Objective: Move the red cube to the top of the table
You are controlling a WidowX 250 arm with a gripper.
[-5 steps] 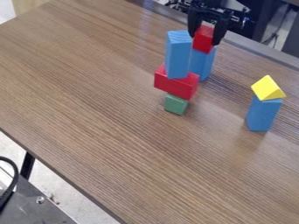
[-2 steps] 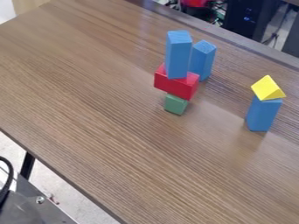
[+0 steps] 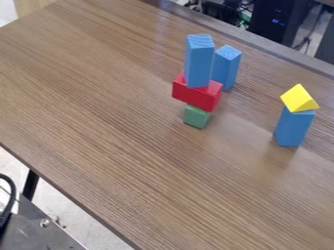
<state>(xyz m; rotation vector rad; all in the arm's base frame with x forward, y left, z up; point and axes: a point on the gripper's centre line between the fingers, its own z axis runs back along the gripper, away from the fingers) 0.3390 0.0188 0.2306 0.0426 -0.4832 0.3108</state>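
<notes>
A red block [image 3: 197, 93], wider than a cube, rests on a small green block [image 3: 196, 116] near the upper middle of the table [image 3: 130, 161]. On top of the red block stands a tall blue block [image 3: 199, 61]. Just behind and to the right of this stack, a second blue block [image 3: 226, 67] stands upright, its top bare.
To the right, a yellow triangular block [image 3: 299, 98] sits on another upright blue block [image 3: 293, 128]. Beyond the table's far edge are dark equipment and cables. A dark metal frame [image 3: 49, 227] lies off the lower left edge.
The gripper, which was around the small red cube on top of the rear blue block, has left the view upward, and the cube has gone from that block. The other blocks have not moved.
</notes>
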